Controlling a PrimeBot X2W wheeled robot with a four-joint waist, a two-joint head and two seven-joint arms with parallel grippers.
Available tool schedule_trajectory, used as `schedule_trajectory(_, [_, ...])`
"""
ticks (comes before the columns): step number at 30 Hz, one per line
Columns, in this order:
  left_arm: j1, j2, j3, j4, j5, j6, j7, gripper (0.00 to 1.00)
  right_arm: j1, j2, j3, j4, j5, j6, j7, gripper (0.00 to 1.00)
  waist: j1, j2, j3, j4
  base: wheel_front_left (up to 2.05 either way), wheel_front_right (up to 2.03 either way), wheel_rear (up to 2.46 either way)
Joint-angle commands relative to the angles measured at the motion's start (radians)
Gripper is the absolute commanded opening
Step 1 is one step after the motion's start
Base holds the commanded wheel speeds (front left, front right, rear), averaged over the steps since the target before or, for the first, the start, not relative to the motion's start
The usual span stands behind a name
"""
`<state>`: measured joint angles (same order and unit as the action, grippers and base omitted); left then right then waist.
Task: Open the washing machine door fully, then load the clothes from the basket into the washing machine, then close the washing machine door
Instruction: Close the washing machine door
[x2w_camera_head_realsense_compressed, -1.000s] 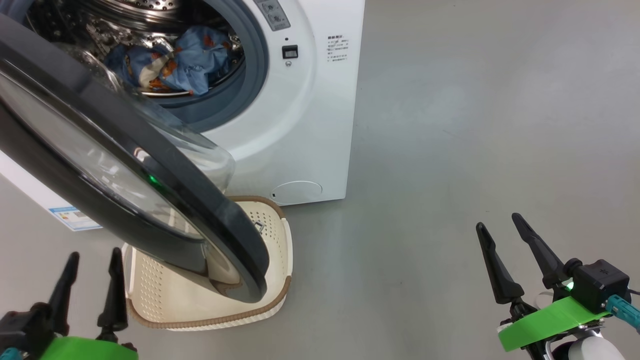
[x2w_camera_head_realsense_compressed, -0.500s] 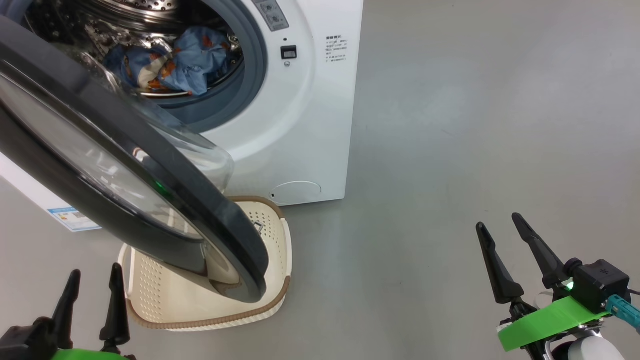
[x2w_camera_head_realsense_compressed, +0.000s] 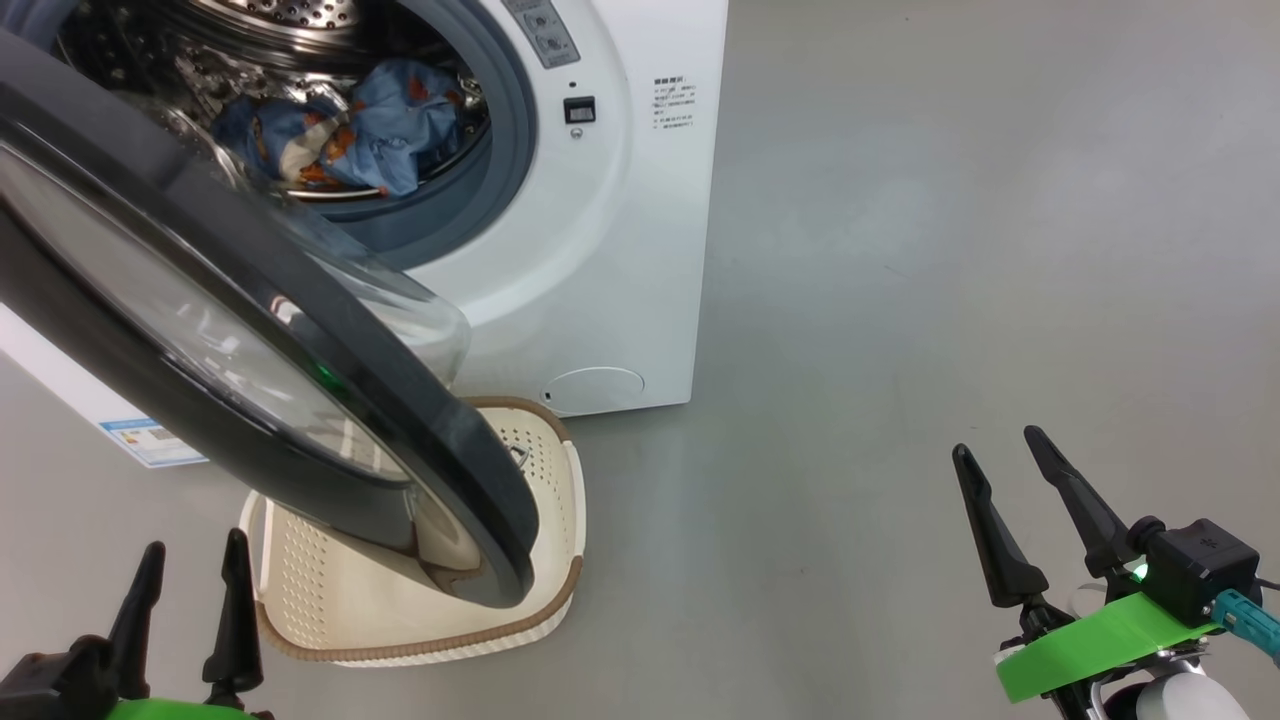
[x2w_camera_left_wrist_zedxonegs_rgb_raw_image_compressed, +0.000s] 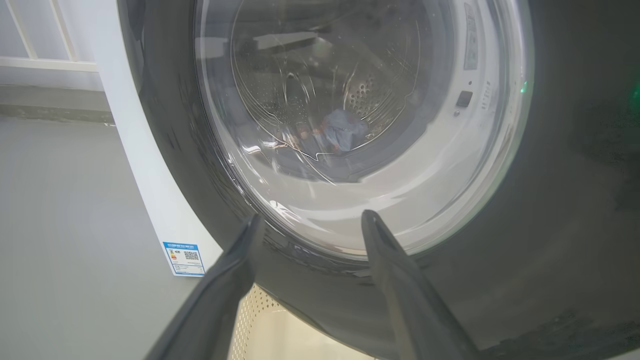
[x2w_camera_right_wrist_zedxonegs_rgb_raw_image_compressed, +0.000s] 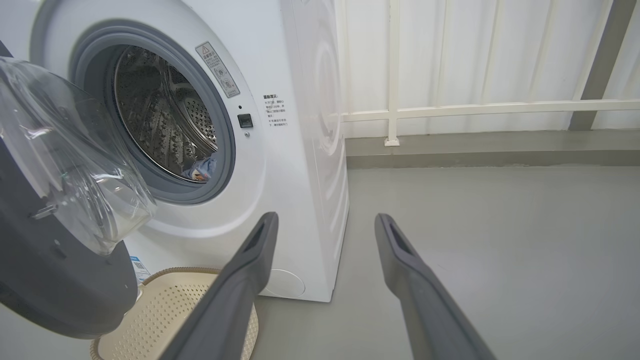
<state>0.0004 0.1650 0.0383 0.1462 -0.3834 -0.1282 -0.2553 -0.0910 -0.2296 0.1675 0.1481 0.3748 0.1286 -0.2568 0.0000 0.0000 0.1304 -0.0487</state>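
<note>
The white washing machine (x2w_camera_head_realsense_compressed: 620, 230) stands with its black-rimmed washing machine door (x2w_camera_head_realsense_compressed: 250, 290) swung out over the basket (x2w_camera_head_realsense_compressed: 545, 500). Light blue printed clothes (x2w_camera_head_realsense_compressed: 380, 130) lie in the steel drum. No garment shows in the part of the basket that the door leaves uncovered. My left gripper (x2w_camera_head_realsense_compressed: 195, 545) is open at the lower left, just short of the door; in the left wrist view its fingers (x2w_camera_left_wrist_zedxonegs_rgb_raw_image_compressed: 235, 270) frame the door glass (x2w_camera_left_wrist_zedxonegs_rgb_raw_image_compressed: 350, 125). My right gripper (x2w_camera_head_realsense_compressed: 995, 442) is open over bare floor, well right of the machine (x2w_camera_right_wrist_zedxonegs_rgb_raw_image_compressed: 300, 150), with the basket (x2w_camera_right_wrist_zedxonegs_rgb_raw_image_compressed: 170, 310) at the lower left of its wrist view.
Grey floor (x2w_camera_head_realsense_compressed: 950, 250) spreads wide to the right of the machine. A white railing and wall (x2w_camera_right_wrist_zedxonegs_rgb_raw_image_compressed: 450, 107) stand behind it. A blue label (x2w_camera_left_wrist_zedxonegs_rgb_raw_image_compressed: 184, 257) sits on the machine's lower corner. The open door overhangs the basket's left side.
My left gripper has sunk a little lower in the head view, away from the door. The head camera shifted slightly. The right gripper, door and basket stay put.
</note>
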Motion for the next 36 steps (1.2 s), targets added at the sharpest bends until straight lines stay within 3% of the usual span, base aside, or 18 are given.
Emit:
schedule_trajectory(1, [-0.012,0.019,0.034,-0.020,-0.002,-0.002,-0.006,1.00,-0.010,-0.012,0.017,-0.023,-0.006,0.002,-0.005,1.00,0.0000,0.0000,-0.002,0.001,0.00,0.00,0.00])
schedule_trajectory(10, [-0.003,0.012,0.032,-0.024,-0.005,-0.002,-0.006,1.00,-0.008,-0.014,0.020,-0.022,-0.007,0.002,-0.005,1.00,0.0000,0.0000,-0.006,0.010,0.00,0.00,0.00])
schedule_trajectory(12, [-0.002,0.010,0.031,-0.024,-0.006,-0.002,-0.006,1.00,-0.008,-0.013,0.021,-0.020,-0.007,0.002,-0.005,0.48,0.0000,0.0000,-0.007,0.013,0.00,0.00,0.00])
schedule_trajectory(14, [0.000,0.008,0.029,-0.024,-0.007,-0.002,-0.006,1.00,-0.008,-0.010,0.024,-0.017,-0.008,0.002,-0.005,0.28,0.0000,0.0000,-0.008,0.017,0.00,0.00,0.00])
schedule_trajectory(15, [0.001,0.006,0.030,-0.024,-0.008,-0.002,-0.006,1.00,-0.009,-0.008,0.029,-0.015,-0.007,0.002,-0.005,0.02,0.0000,0.0000,-0.009,0.019,0.00,0.00,0.00])
schedule_trajectory(36, [0.015,-0.043,0.029,-0.044,-0.018,-0.002,-0.006,1.00,-0.132,0.023,0.119,-0.013,0.013,0.002,-0.005,0.00,0.0000,0.0000,-0.026,0.150,0.00,0.00,0.00])
